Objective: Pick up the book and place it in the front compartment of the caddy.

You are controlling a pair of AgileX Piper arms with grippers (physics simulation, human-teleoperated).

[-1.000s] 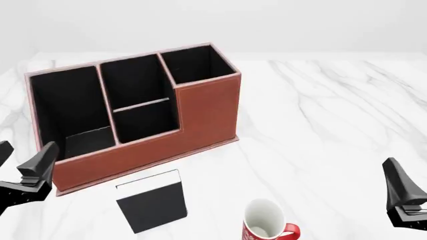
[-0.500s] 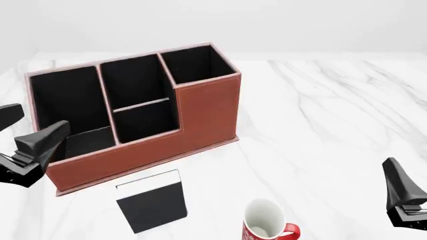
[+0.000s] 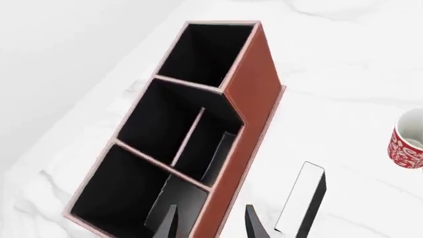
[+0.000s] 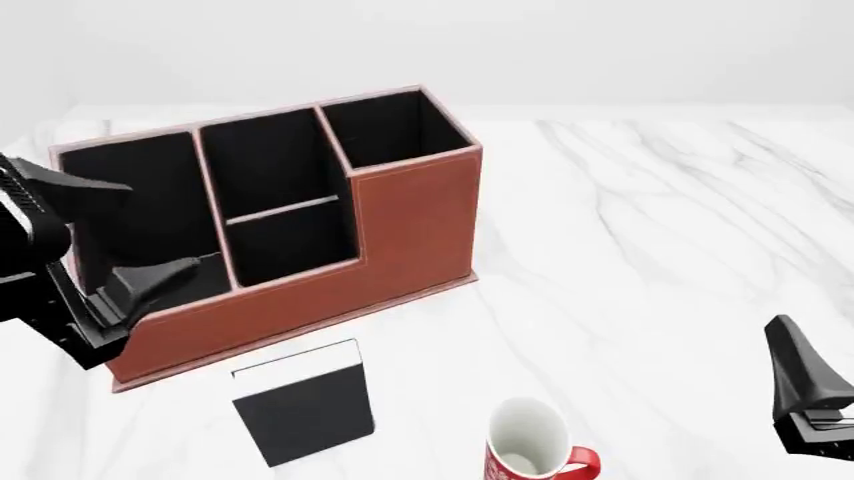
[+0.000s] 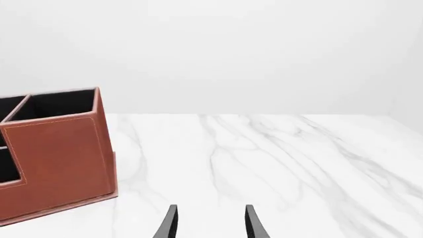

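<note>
The reddish-brown caddy (image 4: 400, 230) stands at the middle left of the table, black inside. Its front compartment (image 4: 267, 165) is the small middle cell with tall walls, in front of the low divider; in the left wrist view the front compartment (image 3: 158, 126) is empty. The thin black book (image 4: 304, 403) stands upright on the table just before the caddy's low wall, and the book (image 3: 302, 198) also shows past the left fingers. My left gripper (image 4: 160, 225) hovers open over the caddy's left end. My right gripper (image 5: 210, 223) is open and empty, low at the right edge.
A red-and-white mug (image 4: 534, 448) stands to the right of the book, near the table's front edge; the mug (image 3: 406, 146) also shows in the left wrist view. White marble table (image 4: 641, 230) stretches to the right of the caddy.
My left gripper has risen and swung in to the right, from beside the caddy's front left corner to over its left end. The right arm, book and mug have not moved.
</note>
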